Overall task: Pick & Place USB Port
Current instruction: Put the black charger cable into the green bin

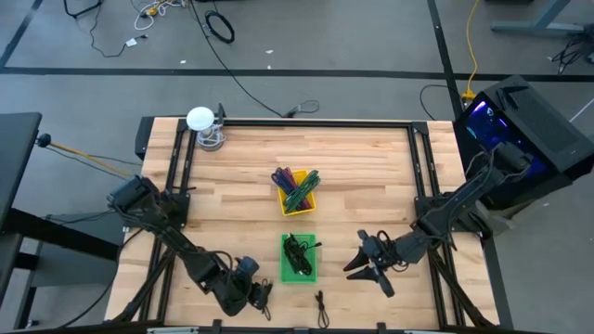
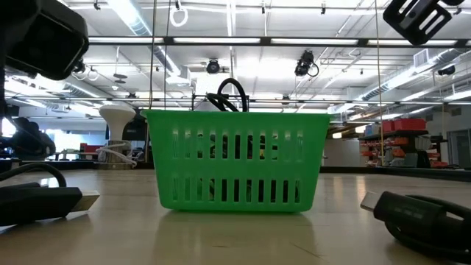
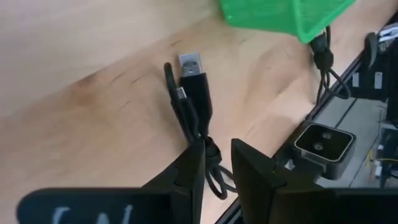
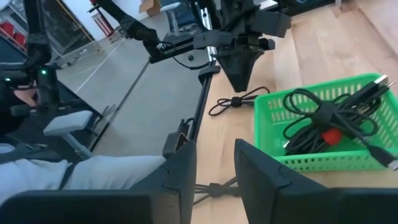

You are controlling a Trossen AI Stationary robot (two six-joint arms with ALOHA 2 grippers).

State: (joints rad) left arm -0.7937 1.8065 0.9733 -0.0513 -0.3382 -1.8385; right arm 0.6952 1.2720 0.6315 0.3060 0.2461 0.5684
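Fingers of the left gripper [image 3: 216, 163] stand slightly parted on either side of a coiled black USB cable [image 3: 194, 109], whose silver plug points away from the wrist; nothing is yet pinched between them. The cable lies flat on the wooden table [image 1: 371, 176] near its front edge, to the left of the green basket [image 1: 299, 270], which already holds a tangle of black cables [image 4: 329, 118]. A second loose cable [image 1: 320, 303] lies just in front of the basket. The yellow bin [image 1: 296, 198] of coloured items sits farther back. The right gripper [image 1: 371, 263] hovers with fingers spread on the basket's other side, apparently waiting. The step in hand is judged to be the grasp: the fingers should descend squarely over the bundled middle of the cable, where the strands are thickest, close firmly enough to catch all strands, then lift straight up before carrying it over the basket rim, keeping the trailing plug from snagging.
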